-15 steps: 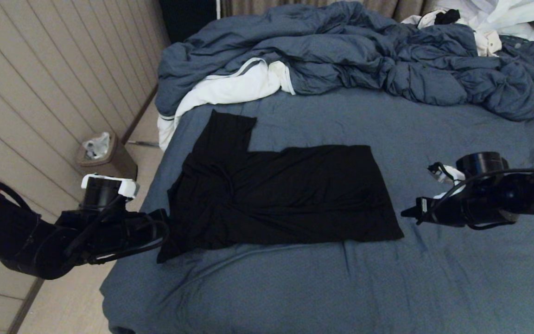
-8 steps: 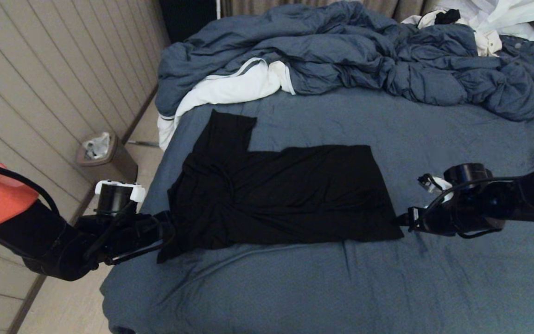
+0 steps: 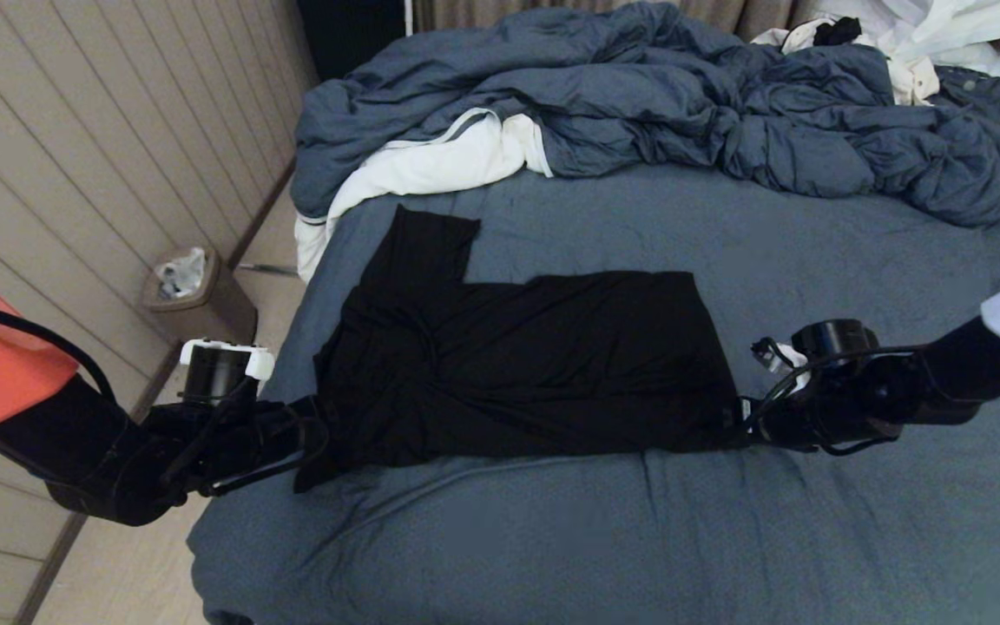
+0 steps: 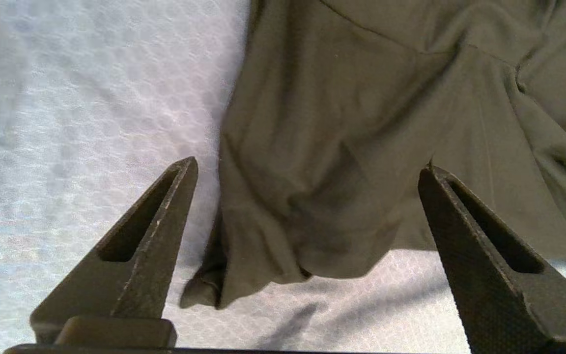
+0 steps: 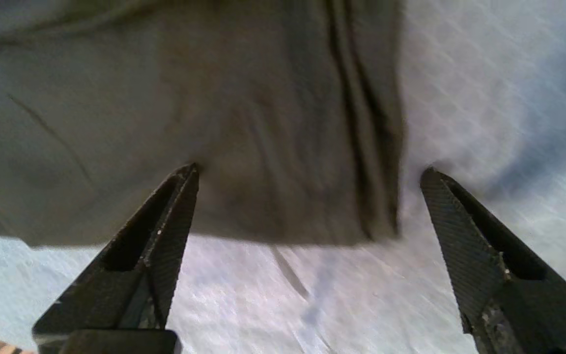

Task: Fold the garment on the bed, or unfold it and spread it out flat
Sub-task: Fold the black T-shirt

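The black T-shirt [image 3: 517, 365] lies partly folded on the slate-blue bed [image 3: 726, 538], one sleeve pointing toward the duvet; its print is hidden. My left gripper [image 3: 313, 438] is open at the shirt's near left corner, and the left wrist view shows that gripper [image 4: 307, 167] straddling the bunched corner of the shirt [image 4: 352, 137]. My right gripper [image 3: 739, 425] is open at the near right corner. Seen from the right wrist, the gripper [image 5: 307, 169] brackets the shirt's hem edge [image 5: 263, 147] just above the sheet [image 5: 322, 295].
A puffy blue-grey duvet [image 3: 682, 104] is heaped across the far side of the bed, with a white cloth [image 3: 430, 165] beside it. A bin [image 3: 196, 295] stands on the floor at the left, by the panelled wall.
Both arms have moved inward toward the shirt. The right gripper came left and down to the near right corner; the left gripper moved slightly right to the near left corner.
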You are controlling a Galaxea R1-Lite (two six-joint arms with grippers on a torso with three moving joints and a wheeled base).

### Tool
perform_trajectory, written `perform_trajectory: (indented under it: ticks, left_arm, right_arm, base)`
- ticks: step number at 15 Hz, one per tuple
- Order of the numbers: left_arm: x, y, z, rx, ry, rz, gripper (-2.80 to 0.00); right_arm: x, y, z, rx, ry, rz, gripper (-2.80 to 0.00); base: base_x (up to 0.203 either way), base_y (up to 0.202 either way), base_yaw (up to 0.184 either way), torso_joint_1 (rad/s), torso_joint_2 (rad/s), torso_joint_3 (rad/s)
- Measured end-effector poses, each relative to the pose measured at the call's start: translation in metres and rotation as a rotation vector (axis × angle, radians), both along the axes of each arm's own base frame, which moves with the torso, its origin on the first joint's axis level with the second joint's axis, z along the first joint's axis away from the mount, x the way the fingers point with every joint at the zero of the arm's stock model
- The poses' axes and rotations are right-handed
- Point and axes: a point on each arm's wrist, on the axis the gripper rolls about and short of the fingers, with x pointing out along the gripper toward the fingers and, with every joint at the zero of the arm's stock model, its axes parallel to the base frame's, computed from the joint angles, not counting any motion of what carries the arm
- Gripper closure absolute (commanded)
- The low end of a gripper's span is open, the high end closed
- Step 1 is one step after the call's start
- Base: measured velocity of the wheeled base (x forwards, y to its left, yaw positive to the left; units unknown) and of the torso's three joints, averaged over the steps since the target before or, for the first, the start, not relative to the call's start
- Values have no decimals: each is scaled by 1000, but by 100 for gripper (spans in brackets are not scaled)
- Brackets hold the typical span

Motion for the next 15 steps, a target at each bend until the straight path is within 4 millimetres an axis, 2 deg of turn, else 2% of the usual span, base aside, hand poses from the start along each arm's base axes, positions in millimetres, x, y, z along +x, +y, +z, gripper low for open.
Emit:
perform_trajectory:
  ticks: [5, 6, 15]
  left_arm:
    - [0, 0, 0, 0, 0, -2, -280]
    - [0, -1, 0, 0, 0, -2, -280]
    - [2, -2, -5, 2, 11, -5, -280]
  right_arm:
    - [8, 5, 0, 40, -59, -45, -280]
    - [9, 5, 0, 41, -61, -48, 0]
    - [7, 8, -2, 42, -54, -37, 0]
  base:
    - [0, 0, 0, 0, 0, 0]
    - [0, 0, 0, 0, 0, 0]
    - [0, 0, 0, 0, 0, 0]
